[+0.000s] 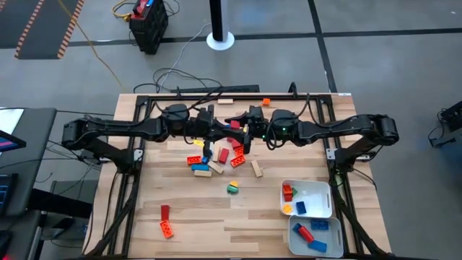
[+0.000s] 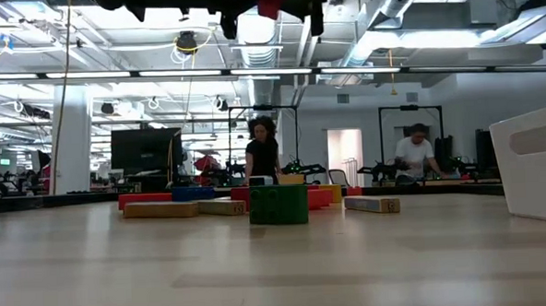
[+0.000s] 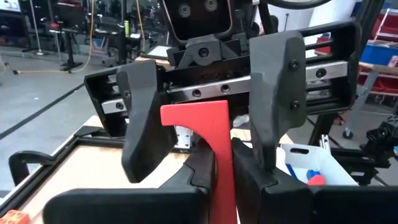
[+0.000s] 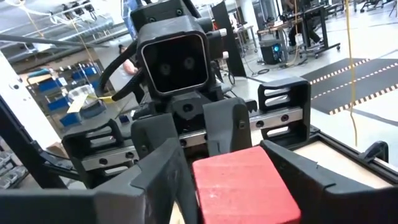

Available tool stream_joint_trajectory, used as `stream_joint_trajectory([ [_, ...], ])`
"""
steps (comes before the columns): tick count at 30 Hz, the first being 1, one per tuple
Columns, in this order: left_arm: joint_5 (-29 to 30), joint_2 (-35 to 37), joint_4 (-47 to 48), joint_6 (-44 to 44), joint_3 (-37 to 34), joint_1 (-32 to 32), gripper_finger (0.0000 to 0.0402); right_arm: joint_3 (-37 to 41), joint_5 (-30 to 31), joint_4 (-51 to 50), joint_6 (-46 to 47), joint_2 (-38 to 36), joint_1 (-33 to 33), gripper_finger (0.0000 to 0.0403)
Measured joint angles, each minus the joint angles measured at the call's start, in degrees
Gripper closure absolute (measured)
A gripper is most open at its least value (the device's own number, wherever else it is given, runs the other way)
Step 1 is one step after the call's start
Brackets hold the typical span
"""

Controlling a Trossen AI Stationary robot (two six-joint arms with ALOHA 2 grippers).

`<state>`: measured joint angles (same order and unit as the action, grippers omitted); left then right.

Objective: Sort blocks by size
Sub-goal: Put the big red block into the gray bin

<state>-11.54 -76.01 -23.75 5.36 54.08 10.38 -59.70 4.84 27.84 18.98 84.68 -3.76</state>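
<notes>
High over the table's middle my two grippers meet, both pointing level. My left gripper (image 3: 225, 171) is shut on a red block (image 3: 193, 121), which also shows at the low view's top (image 2: 274, 1). My right gripper (image 4: 242, 186) is open, one finger on each side of the same red block (image 4: 245, 183); the left wrist view shows a gap beside one of its fingers (image 3: 273, 93). Loose red, orange, blue and tan blocks (image 1: 216, 162) lie flat on the table below, and a green one with yellow on top (image 1: 232, 188) lies nearer the front. My left gripper pinches the red block's near, narrow-looking end (image 3: 225, 186) between its two fingers. The fingers come level from the table's left. The block is lifted clear, high above the table, and reaches on between the other gripper's fingers. Whether my right gripper touches the block, I cannot tell.
Two white trays (image 1: 321, 189) (image 1: 333, 238) with red, blue and yellow blocks stand at the front right. A red block (image 1: 164, 211) and an orange block (image 1: 167, 230) lie front left. An orange block (image 1: 266, 102) and a tan block (image 1: 225, 101) lie at the far edge.
</notes>
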Motion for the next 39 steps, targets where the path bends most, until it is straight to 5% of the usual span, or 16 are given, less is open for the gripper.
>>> stream_joint_trajectory([
  [10, -0.5, 0.0, 0.1, 0.4, 0.0, 0.0, 0.0374, 0.0, -0.6, 0.7, -1.4, 0.0, 0.0, 0.025],
  [23, 5.7, 0.1, 13.8, 10.2, 0.2, 0.1, 0.0198, 0.1, -4.4, -4.4, -0.4, -0.6, -2.6, 0.025],
  [30, 7.0, 0.1, 26.2, 15.3, 0.1, 0.3, 0.0199, 0.0, -7.1, -23.5, 2.4, -8.5, -3.9, 0.025],
  [34, 7.1, 0.0, 29.2, 15.5, 0.0, 0.3, 0.0205, 0.0, -14.4, -40.6, 6.3, -14.5, -3.3, 0.025],
  [39, 7.3, 0.0, 29.4, 15.5, 0.0, 1.2, 0.0207, 0.0, -17.3, -62.1, 11.0, -19.3, 3.8, 0.0251],
])
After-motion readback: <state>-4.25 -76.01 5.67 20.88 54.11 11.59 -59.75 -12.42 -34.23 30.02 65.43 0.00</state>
